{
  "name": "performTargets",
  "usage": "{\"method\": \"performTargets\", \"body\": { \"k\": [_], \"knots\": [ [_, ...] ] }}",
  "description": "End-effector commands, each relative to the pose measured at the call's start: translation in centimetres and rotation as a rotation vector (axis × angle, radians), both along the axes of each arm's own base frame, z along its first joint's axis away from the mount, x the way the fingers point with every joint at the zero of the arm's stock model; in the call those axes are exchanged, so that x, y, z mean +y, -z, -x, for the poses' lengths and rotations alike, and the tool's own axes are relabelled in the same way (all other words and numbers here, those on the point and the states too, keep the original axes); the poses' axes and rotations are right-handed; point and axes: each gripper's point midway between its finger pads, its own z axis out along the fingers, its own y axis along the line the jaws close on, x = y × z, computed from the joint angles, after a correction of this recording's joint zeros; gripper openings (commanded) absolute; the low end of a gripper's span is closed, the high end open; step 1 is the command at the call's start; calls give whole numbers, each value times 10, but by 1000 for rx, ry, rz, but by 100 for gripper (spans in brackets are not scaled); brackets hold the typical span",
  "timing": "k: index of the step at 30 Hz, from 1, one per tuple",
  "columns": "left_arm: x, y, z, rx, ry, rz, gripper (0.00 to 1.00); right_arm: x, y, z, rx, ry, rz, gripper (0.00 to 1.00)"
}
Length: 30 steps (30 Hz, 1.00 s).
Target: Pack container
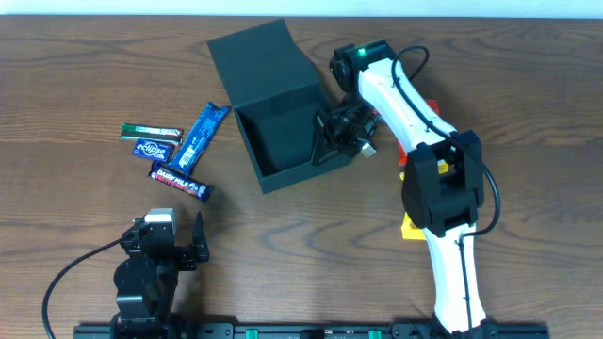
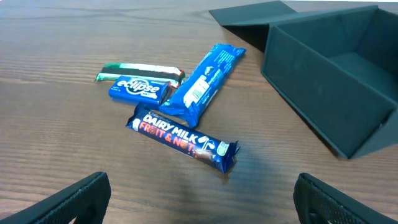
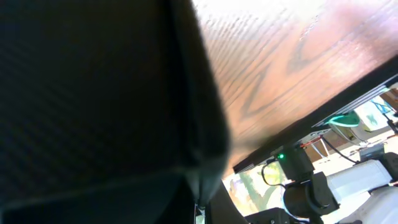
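Right gripper (image 1: 332,135) is sitting closed at the container's (image 1: 283,141) right wall; a grip on that wall cannot be confirmed. Container is resting mid-table (image 1: 75,85), its lid (image 1: 256,58) standing open. Left gripper (image 2: 199,202) is hovering wide open near the Dairy Milk bar (image 2: 183,140). Eclipse packet (image 2: 140,89), blue packet (image 2: 202,84) and green strip (image 2: 140,70) are lying beyond it, left of the container.

A dark blue chocolate bar (image 2: 182,140) reads "DAIRY MILK" in white, with "FRUIT & NUT" in red beneath. A small blue pack (image 2: 139,89) carries the word "eclipse" in white. The print on the long blue packet (image 2: 205,83) is too small to read.
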Motion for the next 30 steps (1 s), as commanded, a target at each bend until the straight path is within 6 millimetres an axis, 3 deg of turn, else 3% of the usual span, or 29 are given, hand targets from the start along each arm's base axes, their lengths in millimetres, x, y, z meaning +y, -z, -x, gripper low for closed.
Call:
{"method": "performTargets", "body": {
  "k": [1,3,5,8,10,15,21,26,30],
  "knots": [
    [2,7,0,13,-5,-16,95,-1,5,9,68,29,-11,2],
    [2,7,0,13,-5,-16,95,1,7,9,52,5,-43,9],
    [2,7,0,13,-5,-16,96,1,7,9,31,-29,-66,27],
    [2,7,0,13,-5,-16,95,1,6,10,-15,-107,-115,40],
    [2,7,0,13,-5,-16,95,1,5,12,-44,-168,-153,55],
    [2,7,0,12,-5,-16,96,-7,-5,31,-14,-266,-194,76],
    [2,7,0,13,-5,-16,95,-15,-23,34,-31,-283,-217,88],
    [2,7,0,13,-5,-16,95,-37,-64,23,-190,-258,-111,88],
    [2,7,0,13,-5,-16,95,-64,-112,14,-450,-314,-18,93]
  ]
}}
